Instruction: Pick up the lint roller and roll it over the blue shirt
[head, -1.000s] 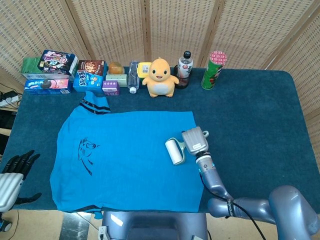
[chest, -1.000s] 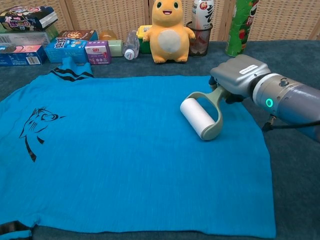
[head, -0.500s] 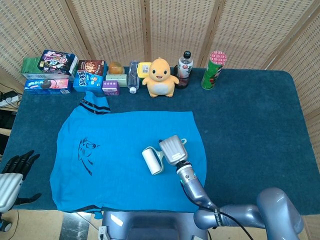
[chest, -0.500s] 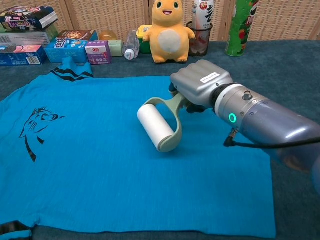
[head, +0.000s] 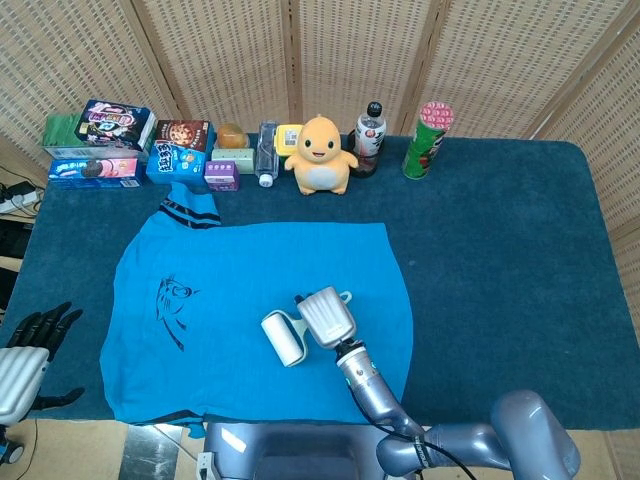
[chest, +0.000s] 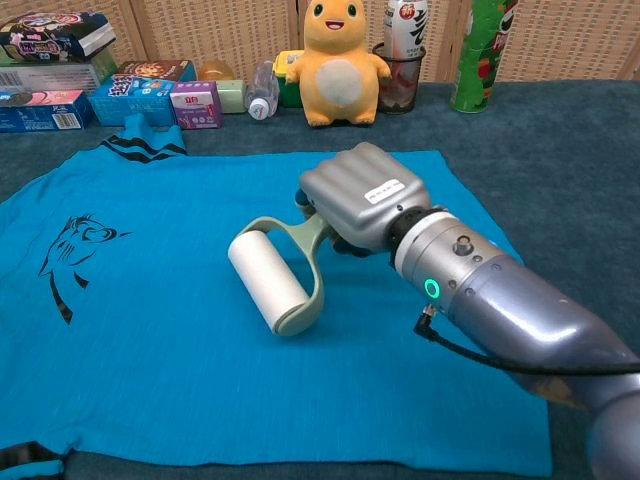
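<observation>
The right hand grasps the handle of the lint roller, and since a second ago it has carried the roller from the shirt's 3 o'clock edge to the middle of the blue shirt. The roller seems to touch the cloth, so rolling is underway. The left hand waits off the desk, fingers released.

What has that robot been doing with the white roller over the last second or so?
The right robot hand, gripping the white lint roller with the grey-green handle, has swept it leftward across the blue shirt, from near the shirt's right edge toward its middle. The grip did not change. The left robot hand stayed idle at the table's edge, and the yellow plush toy and the snack boxes did not move.
</observation>
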